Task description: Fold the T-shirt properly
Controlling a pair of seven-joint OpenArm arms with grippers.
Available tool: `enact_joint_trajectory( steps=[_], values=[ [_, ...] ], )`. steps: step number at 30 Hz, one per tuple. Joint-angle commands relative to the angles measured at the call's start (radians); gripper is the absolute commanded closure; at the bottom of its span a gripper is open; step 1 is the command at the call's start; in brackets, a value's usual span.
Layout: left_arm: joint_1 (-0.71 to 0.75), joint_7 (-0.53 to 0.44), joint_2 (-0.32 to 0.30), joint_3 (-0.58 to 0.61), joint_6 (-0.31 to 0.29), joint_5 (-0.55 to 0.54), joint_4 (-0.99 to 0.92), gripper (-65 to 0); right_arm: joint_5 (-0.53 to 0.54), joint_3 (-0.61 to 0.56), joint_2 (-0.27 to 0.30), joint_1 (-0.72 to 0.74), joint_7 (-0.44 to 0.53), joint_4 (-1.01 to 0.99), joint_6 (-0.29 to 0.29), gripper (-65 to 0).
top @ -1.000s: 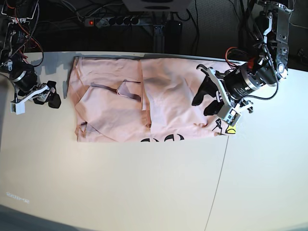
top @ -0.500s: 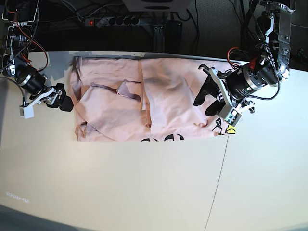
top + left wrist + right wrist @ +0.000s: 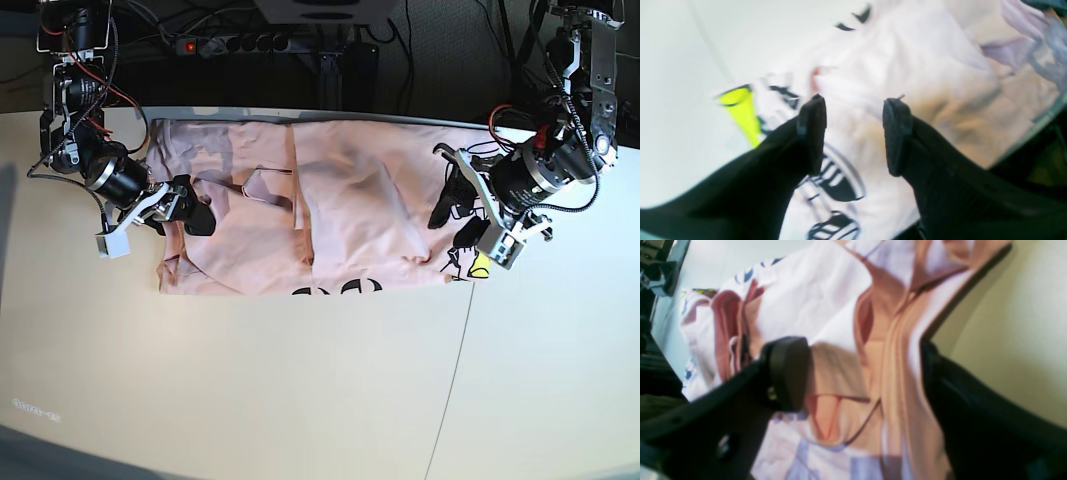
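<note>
1. Over the shirt's two ends, our left gripper (image 3: 462,215) and right gripper (image 3: 185,207) hang spread wide, each pinching nothing.
2. Beneath them the T-shirt (image 3: 340,215) lies partly folded on the white table (image 3: 300,390), black lettering peeking at its near edge.
3. We judge it light, limp and quick to wrinkle; doubled hems and corners offer the surest hold.

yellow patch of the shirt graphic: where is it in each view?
Base: yellow patch at the T-shirt's right edge, beside the left gripper.
Left wrist: left of the near finger.
Right wrist: thin yellow strip, far upper left.
Shared landmark: black lettering.
</note>
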Motion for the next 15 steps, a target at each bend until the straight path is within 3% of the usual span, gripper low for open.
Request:
enact_joint_trajectory(
  steps=[1, 3, 4, 9, 15],
  values=[
    [-0.005, -0.019, -0.006, -0.021, -0.003, -0.013, 0.014, -30.3, -0.068, -0.008, 0.005, -0.01, -0.079, -0.007, 0.068, -44.3],
    [-0.005, -0.019, -0.006, -0.05, -0.003, -0.026, 0.014, -30.3, -0.069, -0.008, 0.005, -0.01, -0.068, -0.007, 0.068, -42.7],
    [-0.005, -0.019, -0.008, -0.062, -0.003, -0.035, 0.014, -30.3, -0.076, -0.008, 0.005, -0.01, -0.052, -0.007, 0.068, -38.6],
    [-0.005, -0.018, -0.023, -0.069, -0.003, -0.051, 0.014, -30.3, -0.161, -0.008, 0.005, -0.01, 0.034, -0.007, 0.068, 0.0],
    [-0.005, -0.018, -0.023, -0.069, -0.003, -0.051, 0.014, -30.3, -0.293, -0.007, 0.006, -0.01, 0.129, -0.007, 0.068, 0.0]
  ],
)
